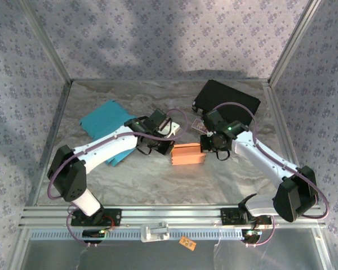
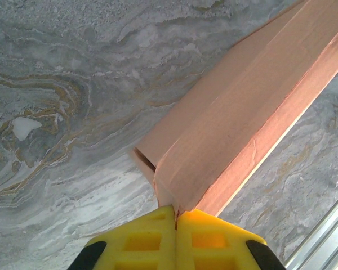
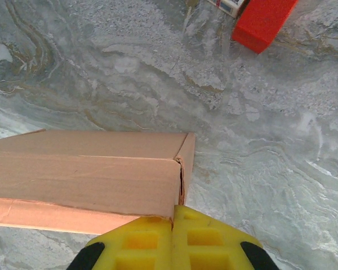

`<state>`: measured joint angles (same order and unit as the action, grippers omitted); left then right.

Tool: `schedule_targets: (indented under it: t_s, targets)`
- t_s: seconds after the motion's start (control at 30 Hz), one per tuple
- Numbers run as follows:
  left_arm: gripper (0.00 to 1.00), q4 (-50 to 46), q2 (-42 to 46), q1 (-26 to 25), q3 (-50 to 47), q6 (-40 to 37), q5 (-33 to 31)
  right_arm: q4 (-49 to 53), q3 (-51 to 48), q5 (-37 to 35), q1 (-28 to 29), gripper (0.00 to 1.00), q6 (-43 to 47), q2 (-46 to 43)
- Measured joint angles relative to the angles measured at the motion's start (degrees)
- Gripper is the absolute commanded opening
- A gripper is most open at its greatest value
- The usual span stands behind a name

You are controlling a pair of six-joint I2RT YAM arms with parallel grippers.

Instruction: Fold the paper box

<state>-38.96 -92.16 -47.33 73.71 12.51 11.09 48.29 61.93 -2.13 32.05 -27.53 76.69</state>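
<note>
Near the middle of the marbled table [image 1: 158, 183], from my remote seat, I see the paper box [image 1: 187, 153] lying flat on its long side, a plain salmon-orange carton between the two arms. On my left wrist feed the left gripper [image 2: 176, 216] has its yellow pads pressed together, and the box's near corner tapers right down to the seam between them; I cannot tell whether any cardboard is nipped there. On the right wrist feed the right gripper [image 3: 173, 216] is likewise closed, pad against pad, touching the lower corner of the box's other end, where an end flap stands slightly ajar. I can make out no print on the carton's faces. Behind the left arm lies a teal sheet [image 1: 104, 126], and in the far right corner a black case [image 1: 228, 100]. A small patterned card [image 1: 197, 125] sits just beyond the right wrist, its markings too small for me to read. A bright red block [image 3: 263, 21] lies well apart from the carton. On the front rail there is an orange tag [image 1: 187, 243] with dark marks I cannot decipher.
</note>
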Motion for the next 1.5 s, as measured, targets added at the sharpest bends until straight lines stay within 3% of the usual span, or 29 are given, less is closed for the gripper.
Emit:
schedule_targets:
  t_s: [0.77,1.1,1.5]
  targets:
    - [0.02,-2.8,-2.5,-1.1,3.8,27.0,-2.5,-0.1,-0.2,-2.9,2.5,0.00,-5.9,0.0]
    - [0.02,-0.1,-2.4,-0.3,2.4,31.1,-1.4,-0.3,-0.3,-3.0,2.6,0.00,-6.1,0.0]
    - [0.02,8.0,0.2,-0.2,-3.9,29.3,-1.7,-2.7,-3.0,-3.1,2.9,0.00,-6.1,-1.6]
